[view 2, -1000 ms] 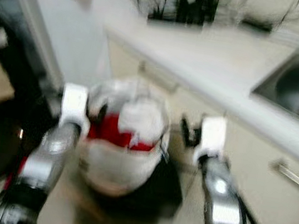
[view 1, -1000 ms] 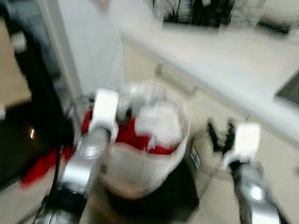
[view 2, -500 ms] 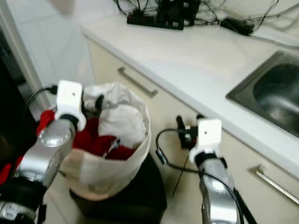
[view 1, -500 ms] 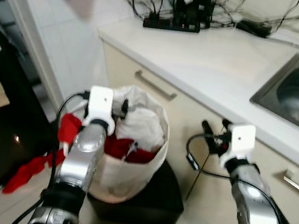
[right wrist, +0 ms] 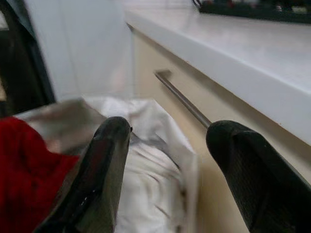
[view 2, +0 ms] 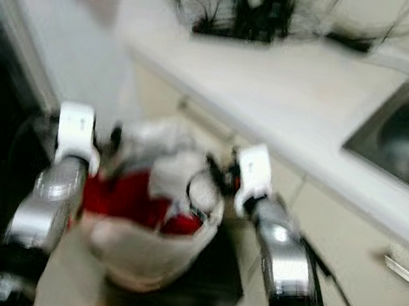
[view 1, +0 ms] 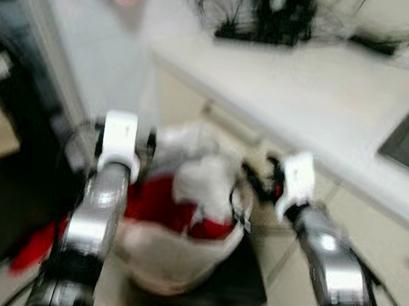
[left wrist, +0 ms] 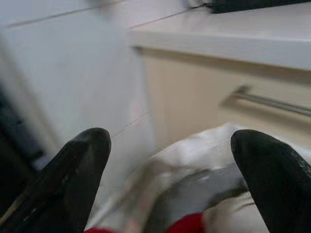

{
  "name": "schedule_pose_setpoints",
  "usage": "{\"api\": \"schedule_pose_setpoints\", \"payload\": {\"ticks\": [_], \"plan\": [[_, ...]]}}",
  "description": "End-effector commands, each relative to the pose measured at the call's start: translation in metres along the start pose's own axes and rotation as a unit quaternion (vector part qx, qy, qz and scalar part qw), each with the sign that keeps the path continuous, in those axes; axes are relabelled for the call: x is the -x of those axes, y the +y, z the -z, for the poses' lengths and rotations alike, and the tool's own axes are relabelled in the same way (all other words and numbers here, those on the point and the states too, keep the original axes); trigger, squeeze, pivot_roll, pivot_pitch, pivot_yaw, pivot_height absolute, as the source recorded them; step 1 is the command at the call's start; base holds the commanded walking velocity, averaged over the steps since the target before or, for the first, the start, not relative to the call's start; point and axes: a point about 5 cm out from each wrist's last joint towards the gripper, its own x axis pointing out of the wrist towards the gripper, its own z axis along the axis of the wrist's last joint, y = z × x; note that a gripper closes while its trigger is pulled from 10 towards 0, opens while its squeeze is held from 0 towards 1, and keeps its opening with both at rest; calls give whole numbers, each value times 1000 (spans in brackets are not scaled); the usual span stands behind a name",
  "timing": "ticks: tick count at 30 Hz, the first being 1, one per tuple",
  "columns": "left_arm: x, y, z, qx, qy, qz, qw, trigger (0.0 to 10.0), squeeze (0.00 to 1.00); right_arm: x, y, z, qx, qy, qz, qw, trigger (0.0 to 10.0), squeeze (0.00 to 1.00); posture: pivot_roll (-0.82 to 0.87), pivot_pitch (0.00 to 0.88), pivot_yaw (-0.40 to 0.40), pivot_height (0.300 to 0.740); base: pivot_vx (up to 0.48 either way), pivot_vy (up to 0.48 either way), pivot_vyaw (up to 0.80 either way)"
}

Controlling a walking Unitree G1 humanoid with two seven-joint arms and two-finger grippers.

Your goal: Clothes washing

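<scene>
Both pincers wide, empty: my left gripper (left wrist: 170, 160) and right gripper (right wrist: 167, 160) flank the laundry basket (view 1: 173, 260); I'd close squarely on opposite rims, clear of the clothes (view 1: 162, 204).

Both silver arms raised forward, forearms running toward 12 o'clock, white wrist blocks up. Left gripper (left wrist: 170, 160): two long black fingers spread wide. Right gripper (right wrist: 167, 160): fingers likewise parted, forearm angled toward 11 o'clock. Head views motion-blurred.
</scene>
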Motion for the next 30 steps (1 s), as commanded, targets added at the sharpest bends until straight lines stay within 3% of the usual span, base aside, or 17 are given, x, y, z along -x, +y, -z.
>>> {"api": "schedule_pose_setpoints", "payload": {"ticks": [1,5,9,15,23,30], "plan": [[-1,2,-4,-14,-6,-11,1000,10000,0,-8,4,-4,10,7,-18,1000,10000,0,-166,0,94,740,480,0,0],[-1,7,-2,-30,1,-31,999,10000,0,-21,0,-23,24,-12,-37,999,10000,0,-160,0,97,740,0,0,0],[0,9,-1,-34,3,-38,999,10000,0,-25,-6,-28,21,-15,-31,999,10000,0,-150,0,94,740,0,0,0],[3,8,-2,-39,-1,-33,999,10000,0,-36,-12,-30,0,-17,29,999,10000,0,-137,0,88,740,0,0,0],[5,9,0,-40,1,-40,998,10000,0,-34,-7,-21,-40,-15,57,997,10000,0,-126,0,77,693,0,0,0],[4,2,-1,-53,3,-23,998,10000,0,-32,-12,-25,-40,-40,79,995,10000,0,-135,0,81,663,0,0,0]]}}
